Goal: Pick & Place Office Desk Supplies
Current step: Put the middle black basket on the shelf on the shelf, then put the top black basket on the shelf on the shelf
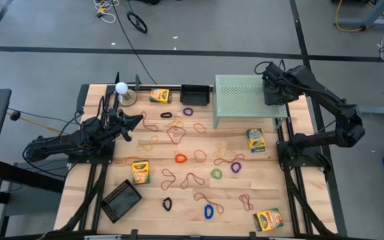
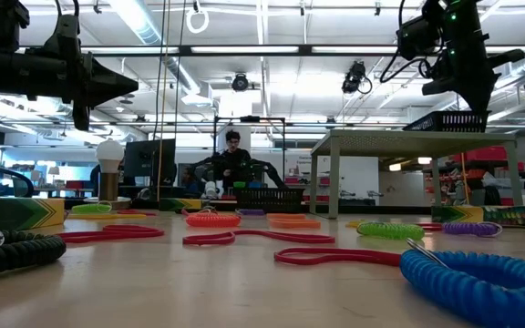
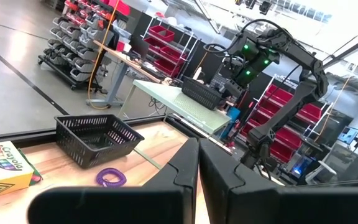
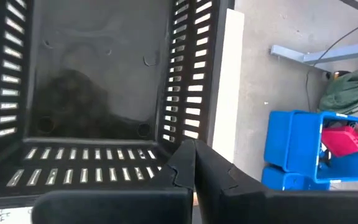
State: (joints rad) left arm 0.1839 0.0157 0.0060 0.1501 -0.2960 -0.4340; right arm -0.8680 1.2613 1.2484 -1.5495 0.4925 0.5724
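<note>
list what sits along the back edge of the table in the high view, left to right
white ball → crayon box → black tray → green shelf → right end effector, shut just over a second black tray on the shelf

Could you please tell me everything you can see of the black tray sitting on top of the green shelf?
The black tray is a small, dark, plastic-looking basket with a solid floor and rows of slots in its walls. It sits upright at the right end of the pale green perforated shelf, and appears empty. The right gripper is shut just over its edge. In the low view it shows as a dark slotted basket on the shelf top under the arm. Nothing else touches it.
</note>
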